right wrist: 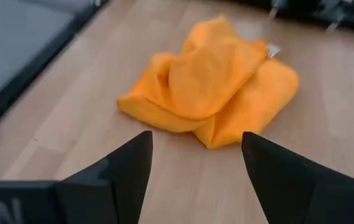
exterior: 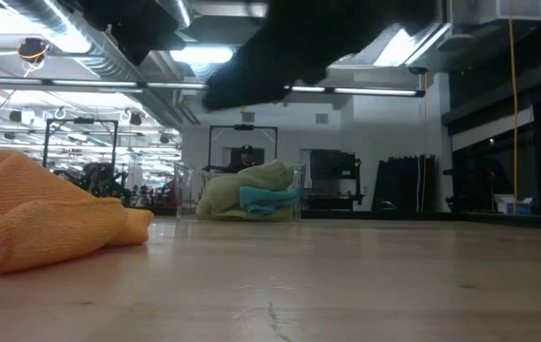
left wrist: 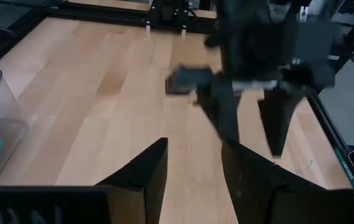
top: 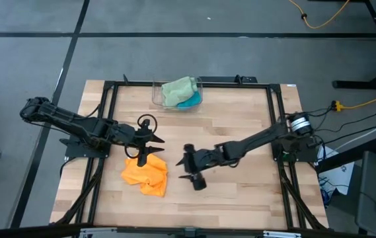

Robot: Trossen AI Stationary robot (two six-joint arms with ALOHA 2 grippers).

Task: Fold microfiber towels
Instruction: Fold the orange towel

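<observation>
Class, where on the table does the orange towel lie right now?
In the high view the orange towel lies crumpled at the table's front left, just below the left hand, with the right hand beside it.

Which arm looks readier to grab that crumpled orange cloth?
Probably the right: its open gripper faces the orange towel squarely. The left gripper hovers at the towel's edge, facing away.

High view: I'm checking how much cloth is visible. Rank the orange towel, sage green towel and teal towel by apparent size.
1. orange towel, crumpled on the table.
2. sage green towel, in the clear bin.
3. teal towel, mostly hidden beneath the sage one, so its true size is unsure.
</observation>
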